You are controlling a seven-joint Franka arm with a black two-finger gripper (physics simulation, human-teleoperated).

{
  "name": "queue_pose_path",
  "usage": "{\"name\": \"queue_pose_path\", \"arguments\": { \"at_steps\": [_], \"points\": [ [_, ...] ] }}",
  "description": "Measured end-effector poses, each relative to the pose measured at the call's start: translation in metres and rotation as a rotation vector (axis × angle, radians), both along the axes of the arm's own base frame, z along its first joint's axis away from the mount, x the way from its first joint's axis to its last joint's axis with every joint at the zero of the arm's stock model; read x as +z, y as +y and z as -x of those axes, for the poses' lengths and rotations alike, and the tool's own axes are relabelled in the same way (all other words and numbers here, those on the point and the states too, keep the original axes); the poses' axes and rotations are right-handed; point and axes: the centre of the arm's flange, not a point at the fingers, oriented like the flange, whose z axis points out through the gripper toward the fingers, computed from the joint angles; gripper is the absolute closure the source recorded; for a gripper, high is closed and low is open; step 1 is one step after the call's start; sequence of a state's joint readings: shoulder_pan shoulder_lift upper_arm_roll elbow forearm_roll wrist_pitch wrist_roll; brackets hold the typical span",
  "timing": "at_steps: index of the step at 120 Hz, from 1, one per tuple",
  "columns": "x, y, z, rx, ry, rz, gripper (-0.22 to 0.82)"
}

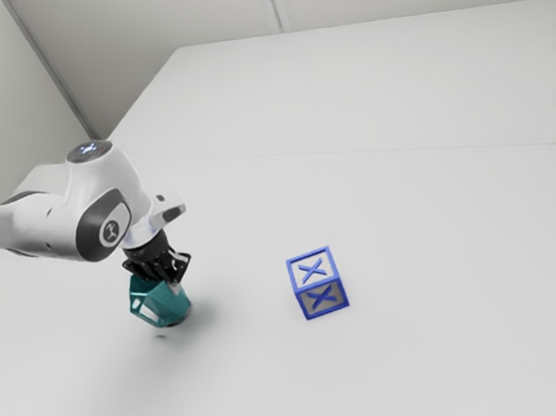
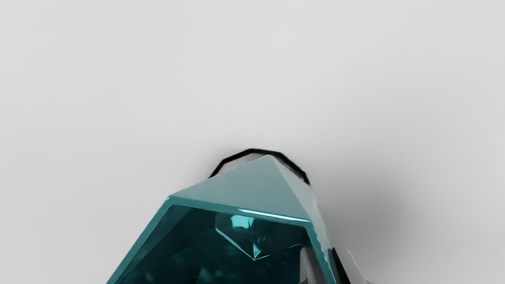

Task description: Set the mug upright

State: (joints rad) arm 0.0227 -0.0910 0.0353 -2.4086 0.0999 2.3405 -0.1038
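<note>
The mug (image 1: 172, 305) is located at the claw (image 2: 328, 263), directly beneath the hand, over the exterior view's left part of the table (image 1: 425, 352). A tilted attitude is noted: the long axis is slanted, with the mouth turned up toward the hand and the base (image 2: 252, 150) directed down and toward the exterior view's right. Whether the base is touched by the table cannot be determined.

The claw is found closed on the mug's wall near the rim (image 2: 272, 215). One finger (image 2: 309, 268) is placed inside the mouth, the other finger (image 2: 351, 266) outside, and the wall is pinched between them. The hold is therefore judged to be off to one side of the long axis, with most of the body hung away from the pads.

That offset is considered decisive for the coming move. The mug should be rotated until its axis is vertical, then lowered until the base is seated flat, before any release is attempted. If the claw is opened while the axis is slanted, a roll onto the side may be expected; slip at the smooth wall is also possible.

The block (image 1: 318, 284) is seen well apart, toward the exterior view's right, and no interference is anticipated.
</note>
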Motion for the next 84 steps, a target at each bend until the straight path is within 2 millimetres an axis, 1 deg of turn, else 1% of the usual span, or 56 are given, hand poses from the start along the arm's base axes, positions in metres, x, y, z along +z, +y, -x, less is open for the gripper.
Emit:
{"name": "queue_pose_path", "arguments": {
  "at_steps": [14,29,43,54,70,84],
  "points": [
    [0.005,0.0,0.0,0.0,-0.01,0.004,0.6],
    [0.012,-0.001,0.001,-0.004,-0.025,0.005,0.51],
    [0.018,-0.003,0.001,-0.01,-0.037,0.006,0.33],
    [0.024,-0.004,0.001,-0.014,-0.049,0.007,0.22],
    [0.029,-0.004,0.001,-0.017,-0.056,0.007,0.13],
    [0.04,-0.004,-0.001,-0.015,-0.062,0.008,0.08]
  ]
}}
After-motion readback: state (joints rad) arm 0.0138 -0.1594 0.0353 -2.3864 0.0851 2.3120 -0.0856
